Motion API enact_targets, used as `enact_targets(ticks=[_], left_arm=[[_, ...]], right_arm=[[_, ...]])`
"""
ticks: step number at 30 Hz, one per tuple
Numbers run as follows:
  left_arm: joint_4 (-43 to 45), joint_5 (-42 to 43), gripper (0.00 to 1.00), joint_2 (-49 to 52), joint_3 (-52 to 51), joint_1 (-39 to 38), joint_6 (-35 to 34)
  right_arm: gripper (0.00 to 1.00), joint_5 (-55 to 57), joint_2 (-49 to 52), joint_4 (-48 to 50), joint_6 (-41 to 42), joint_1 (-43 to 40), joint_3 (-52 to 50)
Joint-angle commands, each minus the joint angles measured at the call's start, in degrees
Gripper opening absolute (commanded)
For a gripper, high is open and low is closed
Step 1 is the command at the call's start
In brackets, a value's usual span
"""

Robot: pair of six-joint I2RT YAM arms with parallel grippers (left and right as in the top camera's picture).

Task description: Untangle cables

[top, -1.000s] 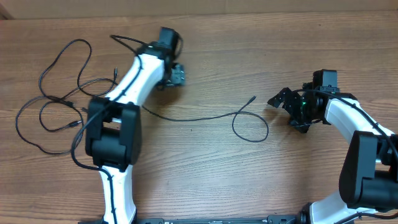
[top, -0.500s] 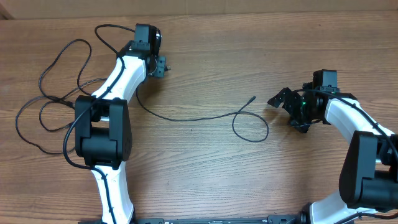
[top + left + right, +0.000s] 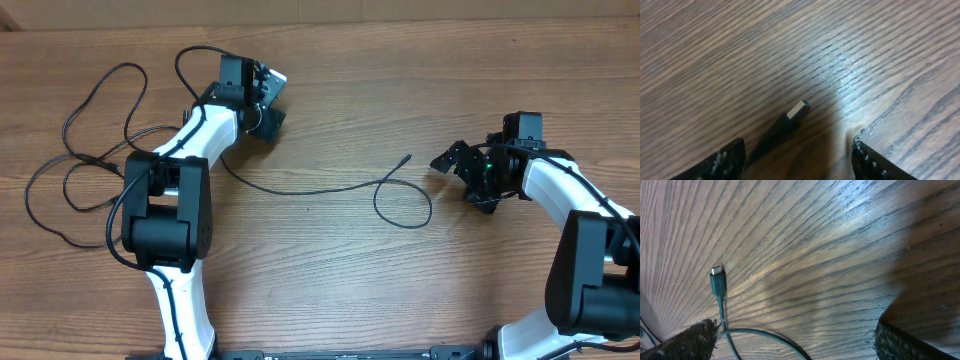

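Jaws of the left gripper point(image 3: 268, 100) stand apart, a cable plug point(image 3: 798, 108) lying unclamped on the table point(image 3: 330, 270) between them. Jaws of the right gripper point(image 3: 462, 182) stand wide apart, empty, near a looped cable point(image 3: 300, 192). The other cables point(image 3: 90, 160) lie tangled far left.

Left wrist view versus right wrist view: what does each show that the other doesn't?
Left wrist only: a black plug with a flat silver tip, lying inside the open left gripper. Right wrist only: a slim dark plug on a thin cable curving along the bottom, outside the open right gripper. Both: the wood-grain table, with the jaws wide apart.
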Motion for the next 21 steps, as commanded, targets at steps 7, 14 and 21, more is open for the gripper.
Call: enact_targets(ticks=[7, 14, 21], left_arm=[[2.1, 1.4, 0.47, 0.6, -1.3, 0.3, 2.9], [3.7, -1.1, 0.44, 0.6, -3.3, 0.3, 2.9], [6.0, -2.5, 0.31, 0.6, -5.8, 0.3, 2.8]], right_arm=[[1.00, 1.9, -0.4, 0.2, -0.3, 0.1, 0.2], [1.00, 1.9, -0.4, 0.3, -0.3, 0.1, 0.2], [1.00, 1.9, -0.4, 0.3, -0.3, 0.1, 0.2]])
